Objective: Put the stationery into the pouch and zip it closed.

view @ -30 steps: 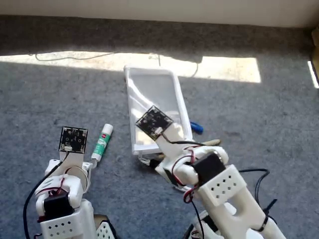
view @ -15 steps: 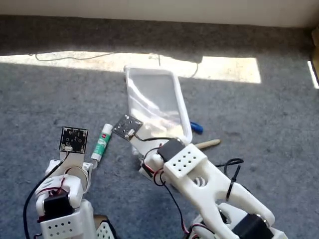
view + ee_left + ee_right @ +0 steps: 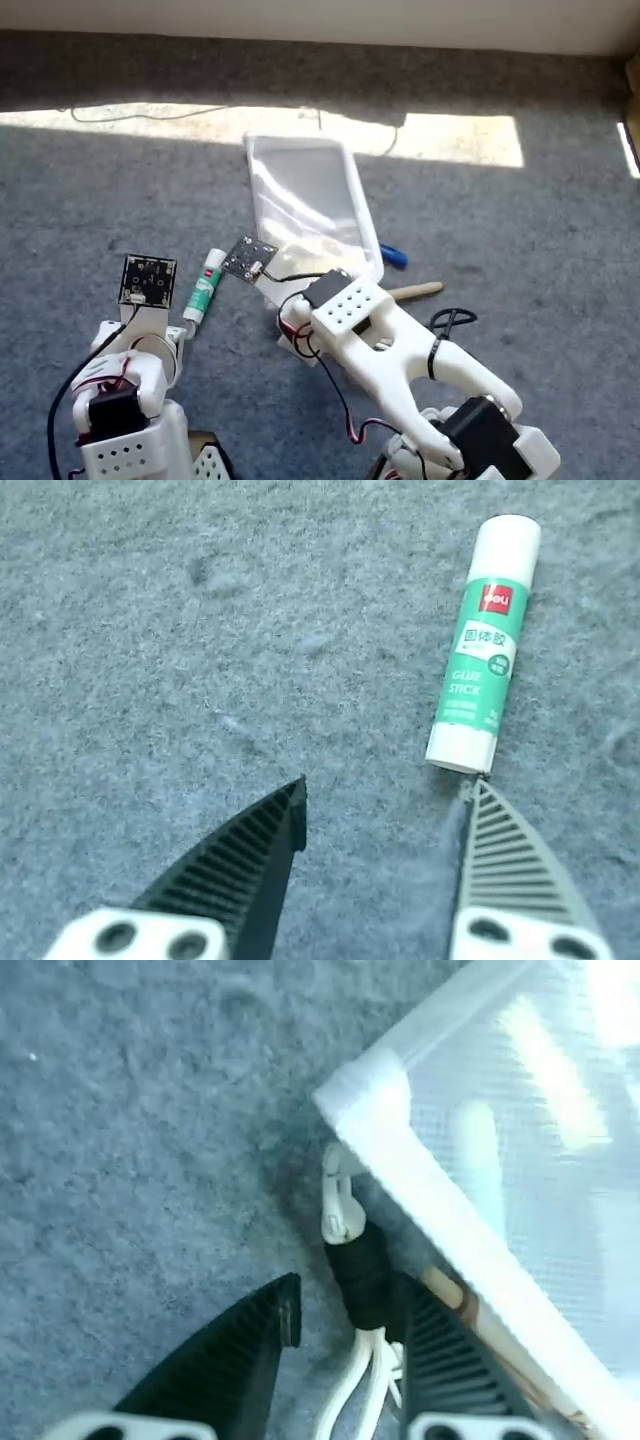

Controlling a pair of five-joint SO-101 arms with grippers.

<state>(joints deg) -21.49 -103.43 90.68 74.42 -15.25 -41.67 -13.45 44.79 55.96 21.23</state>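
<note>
White perforated arms (image 3: 400, 350) — black servos (image 3: 482, 436), looped red and black cables (image 3: 57, 405).

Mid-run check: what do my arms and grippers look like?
Both the left arm and right arm are white plastic shells with hole-patterned plates, black motors and red-and-black cables. The left gripper has pointed ribbed fingers, one black, one grey; the right gripper looks dark and ribbed.

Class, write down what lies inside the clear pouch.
Through the pouch wall, a pale elongated shape shows, but what it is cannot be told. The right arm covers the pouch's near end.
</note>
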